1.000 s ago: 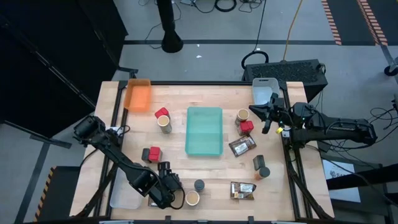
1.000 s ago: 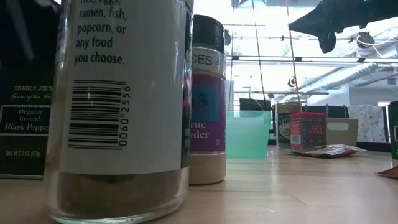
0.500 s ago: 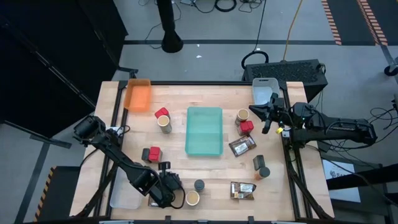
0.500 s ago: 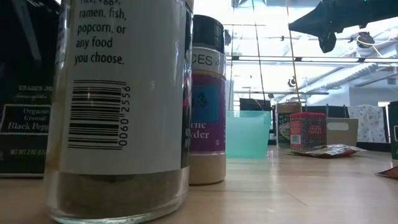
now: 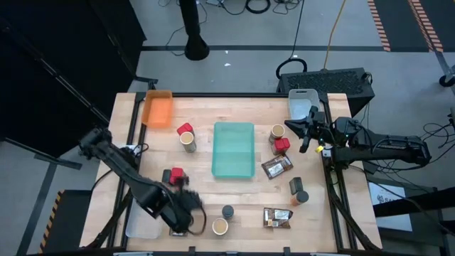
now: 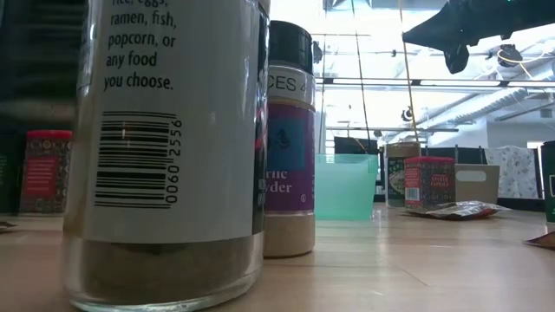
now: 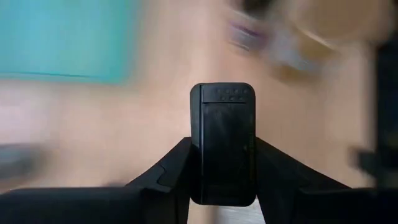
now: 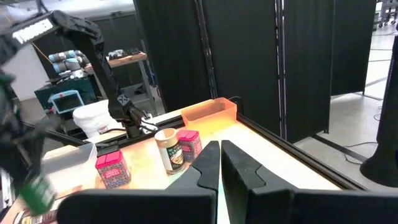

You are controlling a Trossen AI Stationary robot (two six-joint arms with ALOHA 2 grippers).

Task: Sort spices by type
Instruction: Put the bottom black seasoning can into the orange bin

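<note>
My left gripper [image 5: 187, 208] hangs blurred over the near left of the table, shut on a black rectangular spice tin [image 7: 222, 118]. Red boxes [image 5: 185, 129] [image 5: 175, 174] [image 5: 282, 144], tan jars [image 5: 188, 141] [image 5: 277, 131] [image 5: 220, 226], dark packets [image 5: 276, 166] [image 5: 277, 217] and small black jars [image 5: 227, 211] [image 5: 298, 190] stand or lie around the teal tray [image 5: 233, 149]. My right gripper [image 5: 306, 135] waits shut above the right edge, holding nothing. My left gripper pinches the black tin by two opposite sides [image 7: 198, 168] between its two fingers [image 7: 169, 173]. The fingers slant steeply down from above. The tin runs lengthwise along the fingers, its far end sticking out past them, and it is lifted clear of the table.
An orange bin [image 5: 158, 108] sits at the far left corner, a pale blue bin [image 5: 301, 103] at the far right and a clear bin [image 5: 141, 222] at the near left edge. Two tall jars [image 6: 165, 147] [image 6: 289, 139] stand close before the low camera.
My left gripper has risen with the black tin. The tin, which stood on the table at the left of the low view, has been lifted to the upper left of that view and now uncovers a red box behind it. The right arm has kept still.
</note>
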